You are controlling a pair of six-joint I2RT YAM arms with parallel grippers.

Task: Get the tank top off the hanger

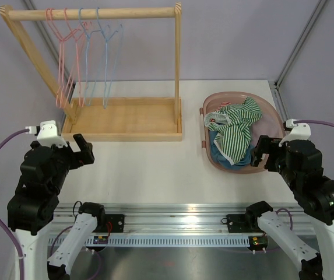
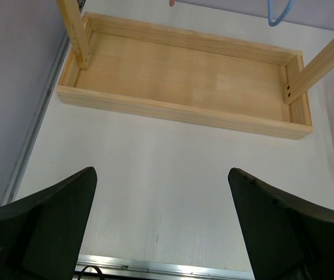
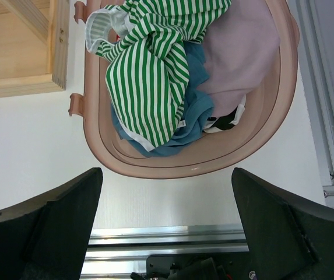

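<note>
The green-and-white striped tank top (image 1: 234, 125) lies crumpled on top of other clothes in the pink basket (image 1: 275, 114); in the right wrist view the top (image 3: 149, 76) drapes over blue and pink garments. Several bare wire hangers, pink (image 1: 66, 58) and blue (image 1: 105, 52), hang from the wooden rack's rail. My left gripper (image 1: 84, 150) (image 2: 161, 170) is open and empty, high over the table in front of the rack's tray. My right gripper (image 1: 259, 153) (image 3: 167, 170) is open and empty, just in front of the basket's near rim (image 3: 184, 169).
The wooden rack (image 1: 176, 70) stands on a shallow wooden tray (image 2: 178, 111) at the back left. The tip of a blue hanger (image 2: 280, 14) shows above the tray. A metal rail (image 1: 172, 219) runs along the near table edge.
</note>
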